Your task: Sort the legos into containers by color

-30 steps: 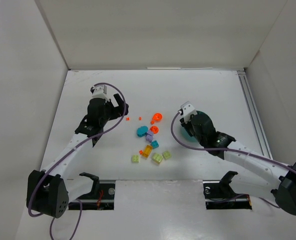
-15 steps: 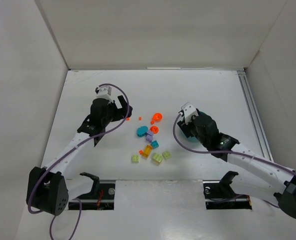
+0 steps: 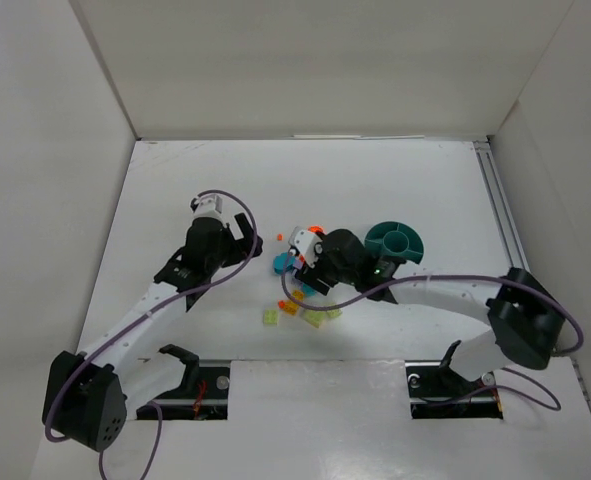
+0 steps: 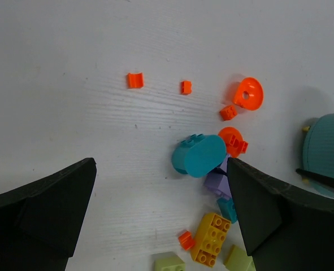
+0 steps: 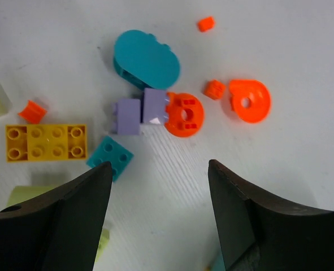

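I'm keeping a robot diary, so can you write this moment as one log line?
right gripper: open, above legos | left gripper: open, empty, left of legos | legos: loose on table | teal dish: right of legos

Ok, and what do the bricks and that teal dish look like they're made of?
The yellow brick and the teal oval piece look like hard moulded plastic: crisp studs, even saturated colour and a slight sheen. The teal dish also looks like plastic, more matte, with a finely ribbed wall. That is less certain, since only its edge shows up close.
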Controlling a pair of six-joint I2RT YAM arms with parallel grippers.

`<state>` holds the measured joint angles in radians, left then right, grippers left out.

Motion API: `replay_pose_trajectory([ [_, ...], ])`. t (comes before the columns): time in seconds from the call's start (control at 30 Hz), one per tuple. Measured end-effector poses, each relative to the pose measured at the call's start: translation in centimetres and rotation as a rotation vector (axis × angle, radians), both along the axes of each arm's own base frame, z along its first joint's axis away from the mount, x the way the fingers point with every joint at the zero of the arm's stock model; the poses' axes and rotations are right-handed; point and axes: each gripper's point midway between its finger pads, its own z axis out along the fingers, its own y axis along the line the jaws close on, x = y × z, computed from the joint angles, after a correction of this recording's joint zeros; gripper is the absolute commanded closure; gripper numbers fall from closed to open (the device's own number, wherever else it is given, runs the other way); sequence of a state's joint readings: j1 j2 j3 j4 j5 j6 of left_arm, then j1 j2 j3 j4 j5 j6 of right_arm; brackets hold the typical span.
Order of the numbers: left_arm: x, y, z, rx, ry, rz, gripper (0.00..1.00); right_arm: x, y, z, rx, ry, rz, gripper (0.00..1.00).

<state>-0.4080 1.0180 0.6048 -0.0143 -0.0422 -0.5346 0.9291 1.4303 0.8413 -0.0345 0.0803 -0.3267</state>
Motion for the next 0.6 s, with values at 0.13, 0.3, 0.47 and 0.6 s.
replay_pose_trajectory([
  [0.13,-0.5,1.0,-0.2,0.004,0.006,0.052,0.00,0.3,3.1,-2.6,-0.040,0.041,0.057,0.26],
  [0.3,-0.7,1.2,-0.6,0.002,0.018,0.070,0.00,0.7,4.0,-3.4,-0.053,0.050,0.061,0.26],
  [0.47,-0.7,1.2,-0.9,0.003,0.028,0.074,0.00,1.5,4.8,-3.6,-0.054,0.037,0.050,0.26],
  [0.6,-0.7,1.2,-1.1,0.005,0.034,0.074,0.00,1.8,4.6,-5.0,-0.087,0.043,0.032,0.30],
])
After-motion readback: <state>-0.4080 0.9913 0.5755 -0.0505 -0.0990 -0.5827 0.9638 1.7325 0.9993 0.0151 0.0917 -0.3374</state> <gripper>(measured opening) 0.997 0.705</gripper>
